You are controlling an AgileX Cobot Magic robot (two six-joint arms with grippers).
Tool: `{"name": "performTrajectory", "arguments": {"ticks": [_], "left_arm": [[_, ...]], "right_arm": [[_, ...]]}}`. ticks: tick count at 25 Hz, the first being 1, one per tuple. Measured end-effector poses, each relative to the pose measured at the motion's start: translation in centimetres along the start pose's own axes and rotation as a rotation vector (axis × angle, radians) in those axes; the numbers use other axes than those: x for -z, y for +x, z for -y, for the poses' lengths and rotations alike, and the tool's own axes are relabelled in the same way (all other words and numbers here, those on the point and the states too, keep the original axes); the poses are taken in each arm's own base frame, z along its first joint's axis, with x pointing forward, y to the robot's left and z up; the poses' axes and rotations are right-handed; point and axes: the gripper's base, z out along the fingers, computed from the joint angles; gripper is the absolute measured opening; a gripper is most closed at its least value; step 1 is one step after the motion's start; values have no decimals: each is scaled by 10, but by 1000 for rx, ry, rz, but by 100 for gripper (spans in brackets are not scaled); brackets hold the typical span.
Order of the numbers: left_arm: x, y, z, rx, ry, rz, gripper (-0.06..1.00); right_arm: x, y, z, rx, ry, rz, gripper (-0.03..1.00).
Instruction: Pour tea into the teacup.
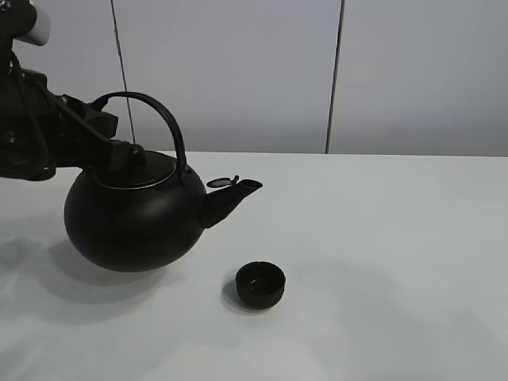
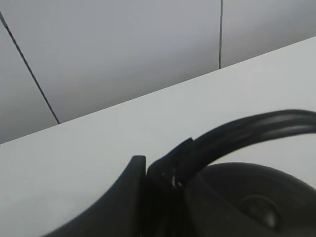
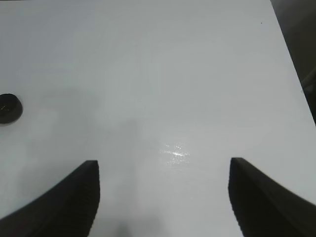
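1. Teacup (image 1: 260,284) is nearest the high cam: front-centre, upright on the white table (image 1: 397,262). Small, black, no handle. Can't tell what's inside.
2. Kettle (image 1: 135,214) is behind & left of the teacup, near it but not touching. Big round black body, w/ spout (image 1: 234,197) pointing right twd the teacup's side and a small flap raised at the spout tip.
3. L gripper (image 2: 154,173) is clamped tight on the kettle's arched handle (image 1: 159,111), low down by the lid (image 1: 139,168). L wrist cam shows the handle running out from betw the fingers.
4. Kettle's shadow falls on the table under & left of it. The base is held up off the table.
5. R gripper (image 3: 164,162) has jaws well apart w/ nothing betw them, over bare table. R wrist cam shows the teacup at the view's edge, well apart from this gripper.
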Motion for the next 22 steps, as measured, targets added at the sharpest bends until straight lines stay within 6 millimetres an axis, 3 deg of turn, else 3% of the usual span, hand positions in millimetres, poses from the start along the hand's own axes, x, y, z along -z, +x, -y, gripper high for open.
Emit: {"name": "performTrajectory", "arguments": {"ticks": [12, 22], "left_arm": [[0, 5, 0, 16, 2, -55, 12], [-4, 8, 6, -79, 49, -40, 12]], "right_arm": [[0, 0, 0, 0, 0, -1, 51], [0, 0, 0, 0, 0, -1, 51]]}}
